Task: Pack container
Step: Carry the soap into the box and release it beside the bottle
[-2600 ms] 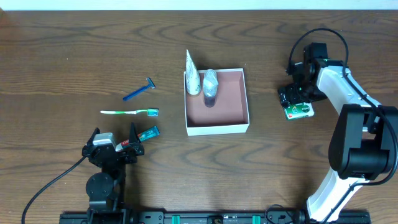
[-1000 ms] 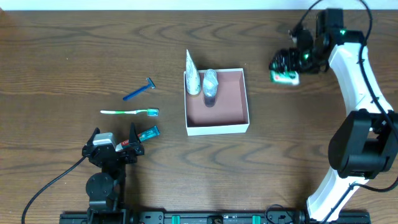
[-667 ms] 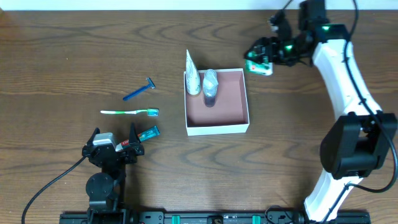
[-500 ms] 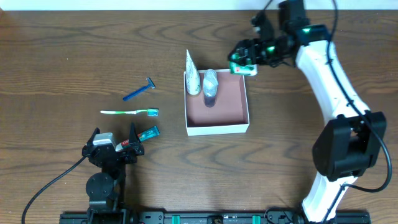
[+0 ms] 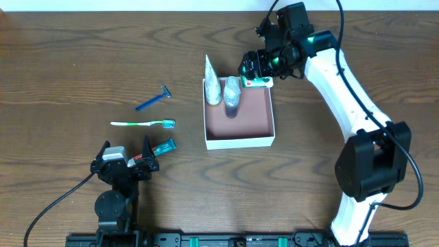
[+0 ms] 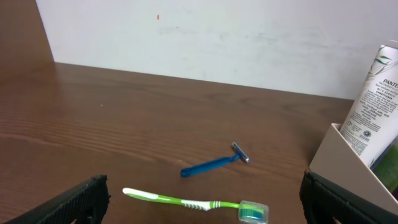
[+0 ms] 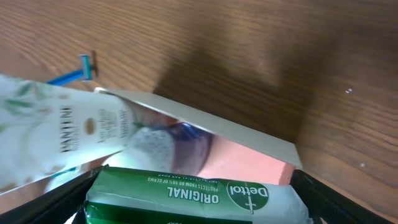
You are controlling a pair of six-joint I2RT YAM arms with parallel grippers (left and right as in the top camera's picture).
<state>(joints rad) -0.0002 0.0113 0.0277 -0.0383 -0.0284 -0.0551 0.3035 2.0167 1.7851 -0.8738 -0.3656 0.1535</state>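
Observation:
The container is a shallow square box with white walls and a pinkish-brown inside, at the table's middle. A white tube and a clear bottle lie in its far left part. My right gripper is shut on a green soap packet above the box's far right corner. In the right wrist view the packet fills the jaws, over the box rim. My left gripper is open and empty near the front left. A green toothbrush and blue razor lie left of the box.
A small teal item lies next to my left gripper's right finger. In the left wrist view the toothbrush and razor lie ahead, with the box wall at the right. A white wall stands behind the table.
My right gripper has lifted the green soap packet from the table's right side and carried it left, to above the container's far right corner. The left arm has not moved.

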